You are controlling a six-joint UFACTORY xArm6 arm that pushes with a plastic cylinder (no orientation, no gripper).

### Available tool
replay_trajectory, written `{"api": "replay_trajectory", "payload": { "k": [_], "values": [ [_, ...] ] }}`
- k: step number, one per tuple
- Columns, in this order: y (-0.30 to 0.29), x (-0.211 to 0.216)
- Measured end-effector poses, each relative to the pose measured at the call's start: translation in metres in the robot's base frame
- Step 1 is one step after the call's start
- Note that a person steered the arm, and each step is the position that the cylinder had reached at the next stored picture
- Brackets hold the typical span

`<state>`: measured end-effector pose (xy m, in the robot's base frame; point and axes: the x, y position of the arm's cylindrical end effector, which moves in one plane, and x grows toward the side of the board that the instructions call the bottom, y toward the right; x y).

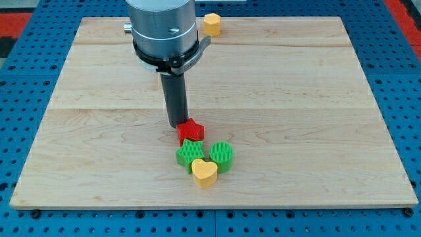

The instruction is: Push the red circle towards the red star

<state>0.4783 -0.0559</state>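
Our tip point(177, 125) touches red star point(191, 131), near worktop point(316, 99) centre. No fingers on rig, nothing held. Red circle not seen; possibly hidden. Step: locating it. Next: clear view, get behind circle.

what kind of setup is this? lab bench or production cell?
Most likely a lab bench for pushing tests: a wooden board on a blue perforated base, with small coloured blocks like the red star beside my tip.

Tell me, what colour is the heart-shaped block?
Yellow; the heart shows in the only camera view.
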Motion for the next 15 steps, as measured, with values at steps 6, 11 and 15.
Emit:
{"api": "replay_trajectory", "payload": {
  "k": [6,11,15],
  "values": [
    [0.025,-0.157],
    [-0.052,-0.101],
    [0.04,-0.039]
  ]
}}
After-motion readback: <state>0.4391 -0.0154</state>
